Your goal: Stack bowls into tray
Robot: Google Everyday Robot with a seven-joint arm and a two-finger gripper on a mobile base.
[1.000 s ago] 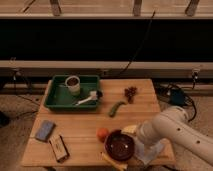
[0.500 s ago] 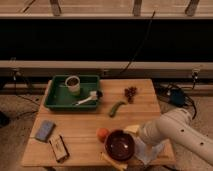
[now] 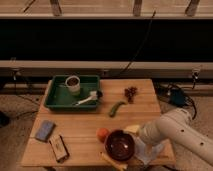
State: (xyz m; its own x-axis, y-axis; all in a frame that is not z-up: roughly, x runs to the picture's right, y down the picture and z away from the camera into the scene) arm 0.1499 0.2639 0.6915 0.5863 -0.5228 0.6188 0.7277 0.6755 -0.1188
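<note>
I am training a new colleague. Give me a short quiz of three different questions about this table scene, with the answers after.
1. True or false: the maroon bowl already sits inside the green tray.
2. Which thing stands in the tray? A) white cup B) grapes C) grey-blue cloth
3. Fill in: the gripper is at the table's near-right part, just ____ of the maroon bowl.

Key
1. False; it rests on the wooden table near the front edge.
2. A
3. right (as the camera sees it)
</note>
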